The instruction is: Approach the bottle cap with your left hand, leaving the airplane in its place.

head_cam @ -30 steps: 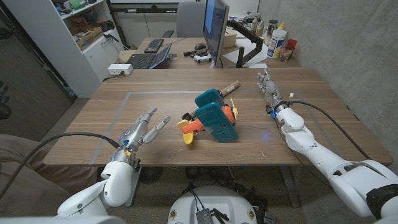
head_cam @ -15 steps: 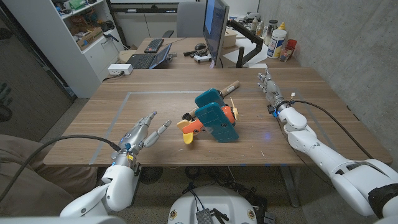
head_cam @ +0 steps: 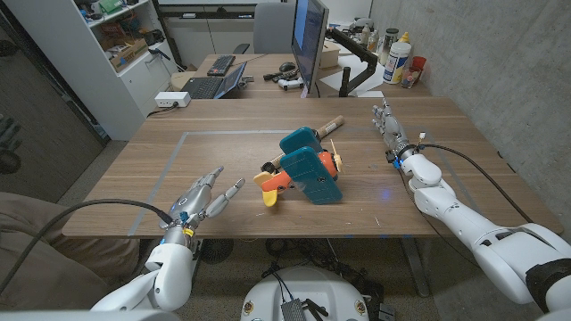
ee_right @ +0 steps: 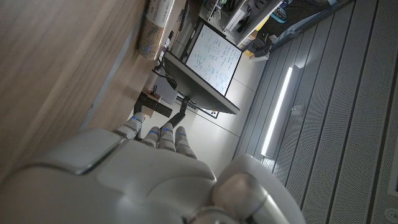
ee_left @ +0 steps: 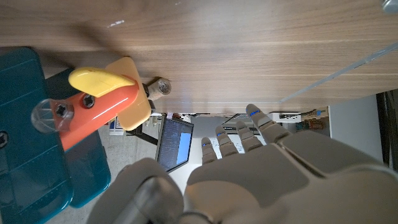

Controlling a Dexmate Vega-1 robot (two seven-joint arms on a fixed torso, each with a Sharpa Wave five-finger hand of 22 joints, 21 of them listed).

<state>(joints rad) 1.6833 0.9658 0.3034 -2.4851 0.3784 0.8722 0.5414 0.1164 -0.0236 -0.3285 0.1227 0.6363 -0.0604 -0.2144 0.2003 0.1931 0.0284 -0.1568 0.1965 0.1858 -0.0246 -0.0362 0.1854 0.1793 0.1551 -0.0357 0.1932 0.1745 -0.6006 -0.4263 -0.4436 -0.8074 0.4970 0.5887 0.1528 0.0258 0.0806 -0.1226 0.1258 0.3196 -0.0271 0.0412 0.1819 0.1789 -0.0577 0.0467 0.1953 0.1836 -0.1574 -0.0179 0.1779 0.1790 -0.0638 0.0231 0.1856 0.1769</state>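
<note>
The left hand point(head_cam: 207, 198), fingers spread and holding nothing, has drawn back toward the table's point(head_cam: 161, 169) near edge, farther from the untouched toy airplane point(head_cam: 303, 168) mid-table. The right hand point(head_cam: 389, 131) stays put, fingers straight, empty. I can make out a bottle cap.

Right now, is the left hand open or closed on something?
Open. In the head view the left hand holds nothing, its fingers spread, short of the toy airplane.
</note>
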